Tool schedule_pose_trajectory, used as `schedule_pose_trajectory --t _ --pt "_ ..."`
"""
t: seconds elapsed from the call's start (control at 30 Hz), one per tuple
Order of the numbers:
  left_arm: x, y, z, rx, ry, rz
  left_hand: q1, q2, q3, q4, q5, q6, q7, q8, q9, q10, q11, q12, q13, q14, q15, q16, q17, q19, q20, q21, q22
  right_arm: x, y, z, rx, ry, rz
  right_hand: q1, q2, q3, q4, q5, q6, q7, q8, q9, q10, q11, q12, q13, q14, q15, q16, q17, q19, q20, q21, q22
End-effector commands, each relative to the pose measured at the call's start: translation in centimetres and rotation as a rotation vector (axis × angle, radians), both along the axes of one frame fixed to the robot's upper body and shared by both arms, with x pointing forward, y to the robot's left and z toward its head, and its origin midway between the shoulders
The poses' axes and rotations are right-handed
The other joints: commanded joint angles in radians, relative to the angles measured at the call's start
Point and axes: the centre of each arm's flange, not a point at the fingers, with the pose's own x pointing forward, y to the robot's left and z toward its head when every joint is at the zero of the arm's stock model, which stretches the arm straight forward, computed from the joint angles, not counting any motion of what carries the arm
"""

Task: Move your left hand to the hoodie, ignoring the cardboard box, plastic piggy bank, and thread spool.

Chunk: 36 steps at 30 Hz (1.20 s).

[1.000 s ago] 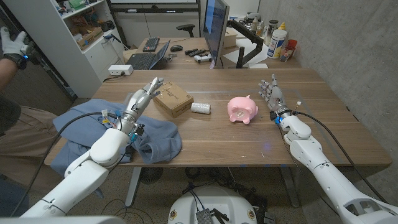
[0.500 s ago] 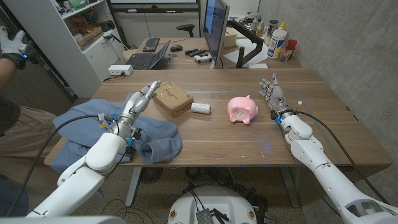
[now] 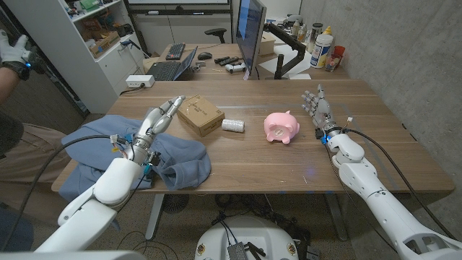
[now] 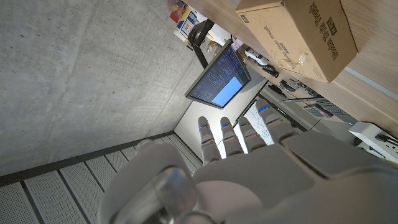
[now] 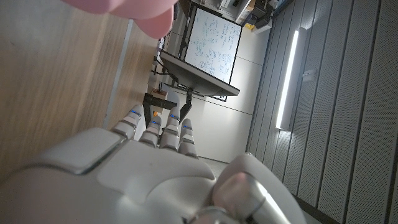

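The crumpled blue fabric hoodie [image 3: 170,155] lies at the table's [image 3: 289,162] near-left edge. The left hand [image 3: 153,123] hovers above it, fingers [image 3: 170,106] released, extended toward 1 o'clock, near the brown cardboard box [image 3: 201,115]. The hoodie lies directly below, spreading toward 7 o'clock.

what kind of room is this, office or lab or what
Most likely an office used as a robot lab: a monitor and laptop on a desk behind the wooden table, plus shelves of gear.
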Motion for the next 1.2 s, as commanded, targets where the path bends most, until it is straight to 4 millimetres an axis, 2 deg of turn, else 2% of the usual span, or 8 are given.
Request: schedule_pose_trajectory --t 0.03,0.47,1.2 --pt "-1.2 0.2 0.2 0.062 -0.004 0.042 0.008 0.000 0.002 -0.006 0.001 -0.006 0.001 -0.002 0.002 -0.006 0.002 0.002 0.003 -0.012 -0.005 -0.001 0.001 -0.010 -0.002 -0.004 0.002 0.0 -0.1 0.2 -0.009 -0.007 -0.004 0.002 0.030 0.004 0.004 -0.001 -0.004 -0.006 0.002 0.003 -0.004 0.004 -0.001 0.002 -0.005 0.000 0.002 0.002 -0.004 -0.004 0.004 0.003" --pt "-2.7 0.9 -0.2 0.134 0.052 0.093 0.008 0.001 0.002 -0.006 0.001 -0.016 0.001 -0.006 0.002 -0.022 0.005 0.003 0.003 -0.038 0.002 -0.003 0.001 -0.030 0.000 -0.007 0.002 0.1 -0.1 0.4 -0.020 -0.008 -0.001 0.002 0.031 0.004 0.004 -0.001 -0.005 -0.007 0.001 0.003 -0.008 0.008 -0.003 0.002 -0.008 0.003 0.002 0.002 -0.005 -0.003 0.004 0.003" --pt "-4.4 2.4 0.0 0.169 0.026 0.230 0.007 -0.001 0.002 -0.006 0.001 -0.025 -0.003 -0.007 0.002 -0.041 0.008 0.006 0.002 -0.062 0.005 0.000 0.001 -0.047 0.003 -0.007 0.001 0.3 0.5 0.7 -0.041 -0.011 0.002 0.002 0.031 0.004 0.004 -0.002 -0.005 -0.008 0.000 0.003 -0.009 0.009 -0.003 0.002 -0.011 0.009 0.002 0.001 -0.008 -0.001 0.003 0.003"
